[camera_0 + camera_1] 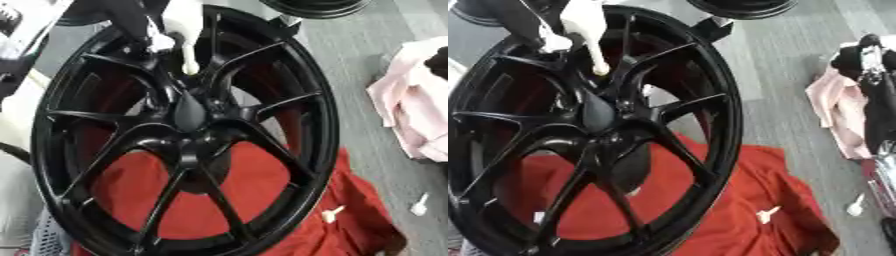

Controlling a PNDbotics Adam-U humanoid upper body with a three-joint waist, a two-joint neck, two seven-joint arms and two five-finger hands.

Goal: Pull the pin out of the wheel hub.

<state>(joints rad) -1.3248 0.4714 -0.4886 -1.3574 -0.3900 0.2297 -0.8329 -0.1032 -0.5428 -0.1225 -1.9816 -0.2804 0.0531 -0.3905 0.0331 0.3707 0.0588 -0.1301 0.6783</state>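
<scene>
Left eye view showed the black wheel [184,130] standing tilted on a red cloth [350,220], its face turned toward my head. My left hand [144,22] came in from the upper left, at the top of the wheel near the rim. I could not tell how far its fingers were curled; the dark hand merged with the spokes. A white pin [187,50] ran from that hand down toward the hub [188,115], its tip free of the hub, just above the centre. Whether I truly had hold of the pin was unclear, though its upper end met the hand. Its long axis lay near upright in the view, thick end up, narrow end pointing down and slightly right toward the hub. I judged the pull must follow that axis, up and away from the centre. My right hand [877,65] appeared only at the right edge of the right eye view, well apart from the wheel, state indeterminate. Two small white pieces [331,215] lay on the cloth and floor.
</scene>
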